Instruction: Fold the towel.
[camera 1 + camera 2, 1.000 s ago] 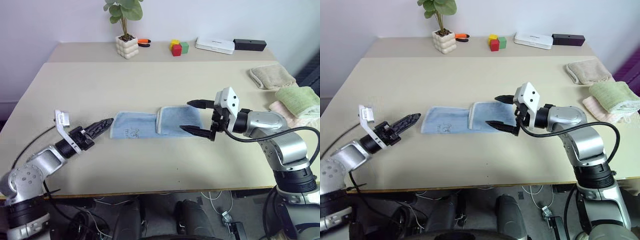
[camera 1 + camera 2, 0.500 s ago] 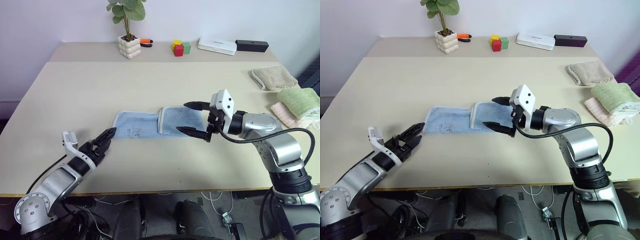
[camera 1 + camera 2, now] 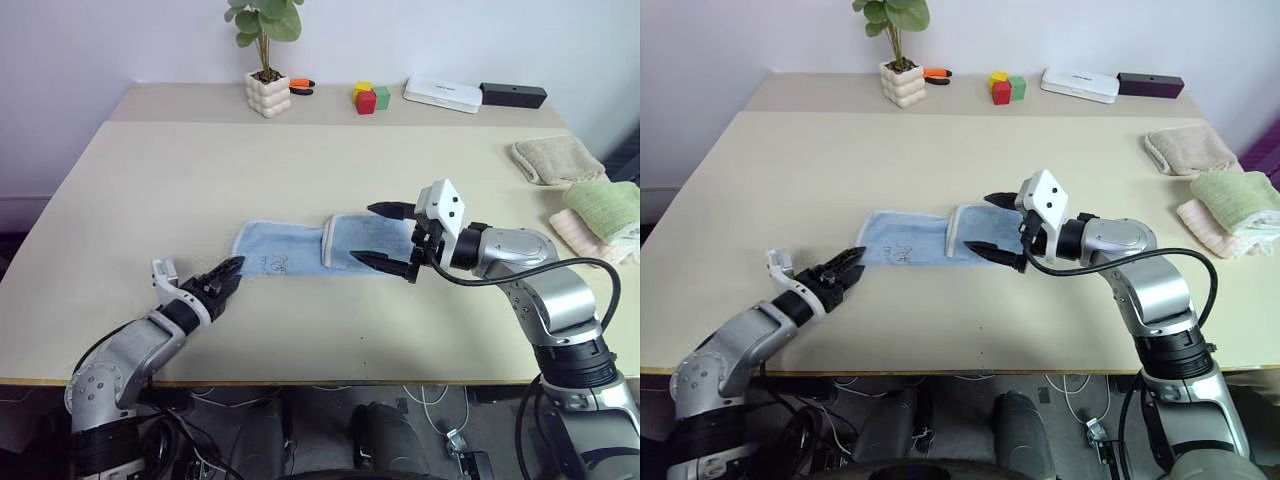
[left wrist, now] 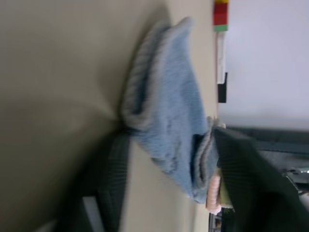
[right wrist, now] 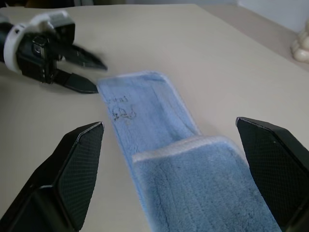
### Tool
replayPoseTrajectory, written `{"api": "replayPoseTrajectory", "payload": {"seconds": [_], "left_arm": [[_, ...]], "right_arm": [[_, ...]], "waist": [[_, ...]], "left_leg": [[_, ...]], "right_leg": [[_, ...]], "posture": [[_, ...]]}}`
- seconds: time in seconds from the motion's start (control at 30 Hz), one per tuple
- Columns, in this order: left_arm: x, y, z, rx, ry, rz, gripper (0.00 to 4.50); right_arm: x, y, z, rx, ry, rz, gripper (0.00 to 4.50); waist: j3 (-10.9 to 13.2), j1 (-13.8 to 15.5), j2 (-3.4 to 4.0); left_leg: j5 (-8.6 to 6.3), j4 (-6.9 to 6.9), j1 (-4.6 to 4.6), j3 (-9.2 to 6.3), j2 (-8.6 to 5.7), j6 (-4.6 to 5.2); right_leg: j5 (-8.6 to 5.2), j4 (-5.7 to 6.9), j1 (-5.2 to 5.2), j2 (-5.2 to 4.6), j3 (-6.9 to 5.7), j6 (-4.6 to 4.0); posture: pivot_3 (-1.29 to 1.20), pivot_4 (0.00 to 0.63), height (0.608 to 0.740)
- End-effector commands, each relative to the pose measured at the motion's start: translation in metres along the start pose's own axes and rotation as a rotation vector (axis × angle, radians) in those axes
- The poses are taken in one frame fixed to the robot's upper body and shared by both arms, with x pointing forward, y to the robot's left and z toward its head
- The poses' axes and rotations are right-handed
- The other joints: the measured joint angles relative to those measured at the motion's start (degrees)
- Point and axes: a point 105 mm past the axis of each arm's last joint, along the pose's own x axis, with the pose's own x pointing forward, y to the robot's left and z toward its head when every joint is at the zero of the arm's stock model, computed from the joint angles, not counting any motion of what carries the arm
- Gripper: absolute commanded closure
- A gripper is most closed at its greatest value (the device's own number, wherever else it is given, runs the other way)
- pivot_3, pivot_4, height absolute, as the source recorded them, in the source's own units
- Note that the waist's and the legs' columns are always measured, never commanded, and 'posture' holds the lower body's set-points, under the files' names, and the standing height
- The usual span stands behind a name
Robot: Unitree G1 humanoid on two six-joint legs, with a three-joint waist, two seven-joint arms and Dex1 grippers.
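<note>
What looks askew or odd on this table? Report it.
Nothing is spilled or damaged. The towel is half-folded: its right end is lapped over, its left end still flat. The stacked towels hang past the table's right edge.

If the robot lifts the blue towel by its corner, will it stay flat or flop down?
Probably flop: the towel already bends over itself where one end is folded back. It looks soft and fuzzy, so the left tool at its corner should not slip much. It is thin, so likely light.
</note>
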Motion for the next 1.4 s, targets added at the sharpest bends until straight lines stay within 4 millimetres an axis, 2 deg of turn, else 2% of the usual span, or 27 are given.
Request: {"api": "replayPoseTrajectory", "payload": {"seconds": [0.03,0.07,0.2,0.3,0.37,0.43,0.5,0.57,0.73,0.87,0.97,1.03,1.27,1.4], "left_arm": [[0.009,-0.006,0.004,-0.010,-0.003,-0.019,3.82],[0.010,-0.007,0.005,0.000,-0.002,-0.019,4.37],[0.017,-0.013,0.016,0.012,-0.035,-0.039,4.44],[0.020,-0.018,0.017,0.060,-0.024,-0.057,4.44],[0.021,-0.033,0.008,0.203,0.025,-0.118,4.44],[0.022,-0.045,0.000,0.263,0.064,-0.180,4.44],[0.021,-0.071,-0.006,0.401,0.090,-0.296,4.44],[0.023,-0.087,-0.016,0.558,0.127,-0.372,4.44],[0.041,-0.113,-0.045,0.798,0.208,-0.547,4.44],[0.063,-0.120,-0.079,0.977,0.339,-0.678,4.44],[0.079,-0.126,-0.099,0.982,0.413,-0.759,4.44],[0.086,-0.122,-0.112,1.041,0.477,-0.798,4.44],[0.119,-0.128,-0.140,1.113,0.555,-0.863,4.44],[0.131,-0.128,-0.156,1.127,0.591,-0.892,4.44]], "right_arm": [[-0.002,-0.004,0.010,-0.043,-0.030,-0.026,0.00],[-0.003,-0.004,0.010,-0.044,-0.028,-0.029,0.00],[-0.005,-0.006,0.009,-0.041,-0.023,-0.040,0.00],[-0.006,-0.008,0.008,-0.042,-0.018,-0.050,0.00],[-0.009,-0.010,0.006,-0.044,-0.008,-0.062,0.00],[-0.012,-0.012,0.004,-0.042,0.000,-0.073,0.00],[-0.026,-0.020,-0.002,-0.036,0.029,-0.103,0.00],[-0.041,-0.027,-0.006,-0.019,0.049,-0.133,0.00],[-0.069,-0.042,-0.016,-0.020,0.108,-0.219,0.00],[-0.078,-0.048,-0.017,-0.026,0.116,-0.265,0.00],[-0.083,-0.048,-0.018,-0.038,0.134,-0.289,0.00],[-0.090,-0.049,-0.017,-0.046,0.140,-0.314,0.00],[-0.110,-0.043,-0.019,-0.041,0.165,-0.369,0.00],[-0.115,-0.035,-0.014,-0.026,0.149,-0.367,0.00]], "waist": [[-0.04,0.14,0.07],[-0.05,0.15,0.08],[-0.05,0.06,0.08],[-0.04,0.02,0.08],[-0.03,-0.03,0.07],[-0.03,-0.01,0.07],[-0.01,0.12,0.05],[0.01,0.15,0.03],[-0.01,-0.06,0.10],[0.01,-0.09,0.12],[0.02,0.08,0.11],[0.02,0.05,0.11],[0.06,0.23,0.08],[0.06,0.04,0.08]], "left_leg": [[0.00,0.00,0.00,0.01,0.00,-0.01],[0.01,0.00,0.02,0.03,-0.01,-0.01],[0.01,-0.01,0.05,0.02,-0.01,-0.01],[0.01,-0.01,0.04,0.03,-0.01,-0.01],[0.01,-0.01,0.03,0.03,-0.01,-0.01],[0.01,-0.02,0.00,0.05,-0.02,-0.01],[0.00,-0.02,-0.04,0.06,-0.02,-0.01],[0.00,-0.03,-0.08,0.03,-0.03,-0.02],[-0.04,-0.15,-0.07,0.14,-0.02,0.04],[-0.04,-0.20,-0.07,0.16,0.00,0.05],[-0.04,-0.20,-0.09,0.15,0.00,0.05],[-0.04,-0.18,-0.12,0.12,0.00,0.07],[-0.06,-0.16,-0.15,0.09,0.00,0.11],[-0.10,-0.12,-0.17,0.10,-0.01,0.18]], "right_leg": [[0.00,0.00,0.02,0.00,-0.03,0.00],[0.00,0.00,0.06,0.00,-0.06,-0.01],[-0.01,-0.04,0.10,0.00,-0.07,-0.01],[-0.01,-0.05,0.10,0.00,-0.08,-0.01],[0.00,-0.05,0.09,0.01,-0.09,-0.01],[0.00,-0.06,0.05,0.02,-0.09,-0.01],[0.00,-0.11,0.04,0.01,-0.09,-0.01],[0.00,-0.24,0.06,0.01,-0.13,-0.01],[0.07,-0.66,0.17,0.03,-0.14,-0.07],[0.09,-0.73,0.15,0.09,-0.13,-0.04],[0.09,-0.74,0.16,0.11,-0.13,-0.03],[0.09,-0.76,0.17,0.11,-0.13,-0.02],[0.10,-0.78,0.17,0.11,-0.15,0.00],[0.10,-0.83,0.17,0.09,-0.13,0.01]], "posture": [[0.00,0.150,0.735],[0.00,0.150,0.735],[0.00,0.150,0.735],[0.00,0.150,0.735],[0.00,0.150,0.735],[0.00,0.150,0.735],[0.00,0.150,0.735],[0.00,0.150,0.735],[0.00,0.150,0.735],[0.00,0.150,0.735],[0.00,0.150,0.735],[0.00,0.150,0.735],[0.00,0.150,0.735],[0.00,0.150,0.735]]}}
